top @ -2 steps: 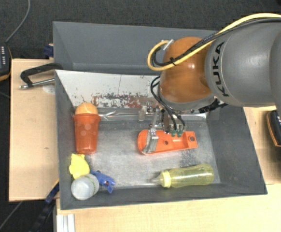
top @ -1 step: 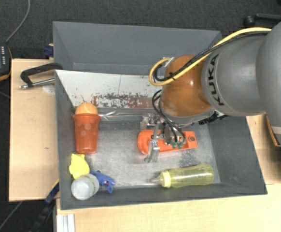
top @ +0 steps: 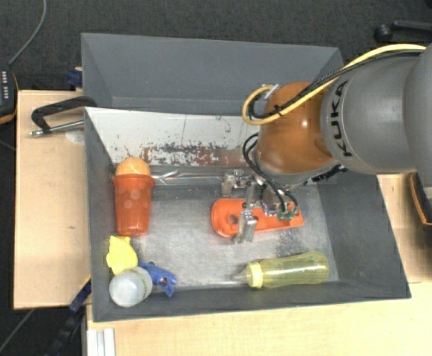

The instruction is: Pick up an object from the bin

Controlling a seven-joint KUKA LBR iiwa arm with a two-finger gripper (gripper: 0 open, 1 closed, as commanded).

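Note:
My gripper (top: 243, 208) is low in the middle of the bin, over a flat orange plastic thing (top: 223, 217) with a round left end and a long handle running right. One metal finger (top: 247, 227) rests against the orange thing's near side and the other stands at its far side, so the gripper is open astride it. A yellow-green squeeze bottle (top: 289, 269) lies on its side just in front of the gripper, cap pointing left.
An orange cup with a pale ball on top (top: 133, 199) lies at the left wall. A yellow toy (top: 122, 254) and a white-and-blue one (top: 136, 284) sit in the near left corner. The arm's orange cover hangs over the bin's right half.

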